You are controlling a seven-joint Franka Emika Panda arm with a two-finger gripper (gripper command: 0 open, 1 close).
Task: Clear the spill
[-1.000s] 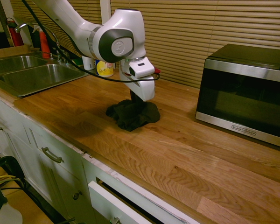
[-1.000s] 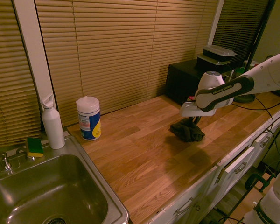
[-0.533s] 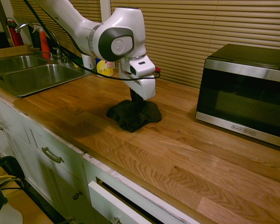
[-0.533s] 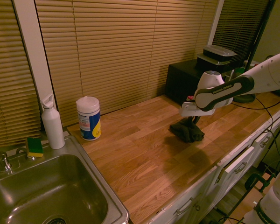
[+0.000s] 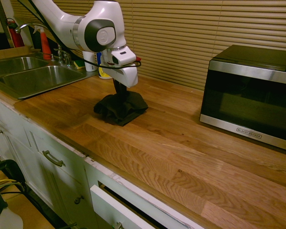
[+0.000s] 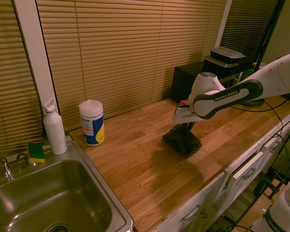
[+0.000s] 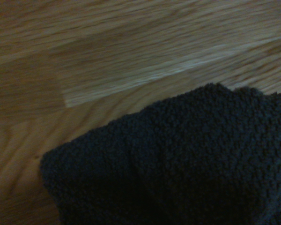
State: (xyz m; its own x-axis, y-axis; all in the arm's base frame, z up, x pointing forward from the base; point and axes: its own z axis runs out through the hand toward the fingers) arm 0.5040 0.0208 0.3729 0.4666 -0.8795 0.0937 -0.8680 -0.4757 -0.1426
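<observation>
No spill showed on the bare wood — if any drops remained, they lay hidden under the black rag [image 5: 120,108], which sat bunched on the counter [image 5: 190,152]. The gripper [image 5: 119,92], clamped on the rag's top, was mid-wipe; next seemingly more passes. Since the earlier frame, rag and gripper had slid toward the sink [image 5: 35,78]
</observation>
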